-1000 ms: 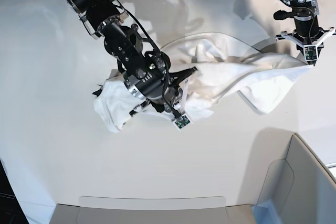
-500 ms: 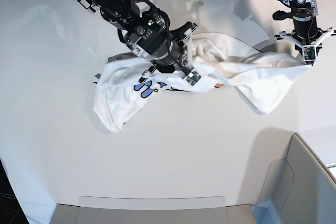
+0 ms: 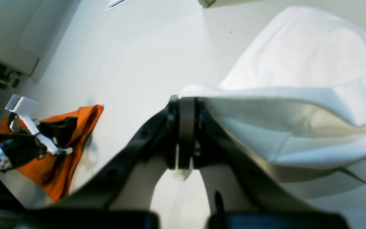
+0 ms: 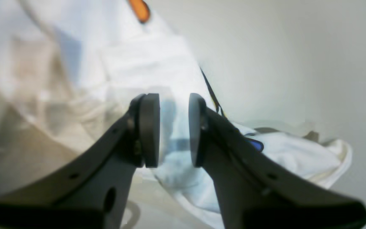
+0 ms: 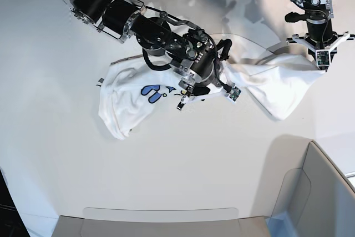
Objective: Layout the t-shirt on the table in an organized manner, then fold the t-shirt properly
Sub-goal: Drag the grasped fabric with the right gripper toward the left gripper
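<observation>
Shirt (image 5: 166, 90) bunched mid-table (image 5: 166, 165), print partly showing: layout step, no fold begun. Left gripper (image 3: 183, 133) clamped on cloth edge at 2 o'clock, holding it lifted. Right gripper (image 4: 173, 130) over middle, jaws apart, gripping nothing. Next: right needs opposite edge, then pull apart and flatten. Table plain white, smooth, roomy toward 6 o'clock; orange cloth (image 3: 65, 149) beyond edge.

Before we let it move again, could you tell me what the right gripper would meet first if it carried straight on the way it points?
Most likely the white cloth t-shirt: the open right gripper points straight at its crumpled fabric, though depth is unclear.
</observation>
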### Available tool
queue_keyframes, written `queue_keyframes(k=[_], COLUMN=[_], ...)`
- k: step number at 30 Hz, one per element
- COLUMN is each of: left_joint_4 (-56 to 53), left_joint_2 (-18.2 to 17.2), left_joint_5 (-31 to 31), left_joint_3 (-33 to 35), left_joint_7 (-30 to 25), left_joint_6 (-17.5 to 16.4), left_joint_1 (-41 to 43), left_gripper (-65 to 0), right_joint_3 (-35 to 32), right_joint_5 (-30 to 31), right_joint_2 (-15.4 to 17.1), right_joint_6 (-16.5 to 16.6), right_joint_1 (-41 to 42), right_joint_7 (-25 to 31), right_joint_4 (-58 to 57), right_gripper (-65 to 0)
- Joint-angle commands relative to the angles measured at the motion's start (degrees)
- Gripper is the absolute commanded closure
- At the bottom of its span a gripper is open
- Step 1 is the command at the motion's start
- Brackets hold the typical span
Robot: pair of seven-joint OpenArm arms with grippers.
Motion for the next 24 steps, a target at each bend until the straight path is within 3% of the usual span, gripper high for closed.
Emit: queue_keyframes(k=[1,6,14,19,24], left_joint_4=[0.99,0.99,0.99,0.99,0.99], left_joint_2=[0.01,0.01,0.01,0.01,0.01], left_joint_5=[-0.68,-0.68,-0.68,-0.68,-0.68], left_joint_3=[0.19,0.19,-0.16,0.01,0.01], left_joint_7=[-1.55,-1.55,-1.55,-1.55,-1.55], left_joint_6=[0.51,0.51,0.51,0.51,0.51], left_joint_1=[-0.24,-0.24,-0.15,-0.15,-0.15], left_gripper=[0.0,0.0,0.0,0.0,0.0], right_joint_3=[-1.31,-1.93,-1.93,-1.93,-2.01], right_joint_5=[0.76,0.59,0.59,0.59,0.76], right_joint_2=[-2.16,-5.15,-5.32,-5.67,-5.50], right_joint_6=[-0.10,-0.63,-0.80,-8.63,-9.07], right_joint_1=[1.06,1.41,1.24,1.33,1.33], right_joint_7=[1.06,1.59,7.04,6.95,7.04], right_joint_4=[0.42,-4.33,-7.84,-7.76,-9.43], right_gripper=[-16.8,-16.9,-16.9,-16.9,-16.9])
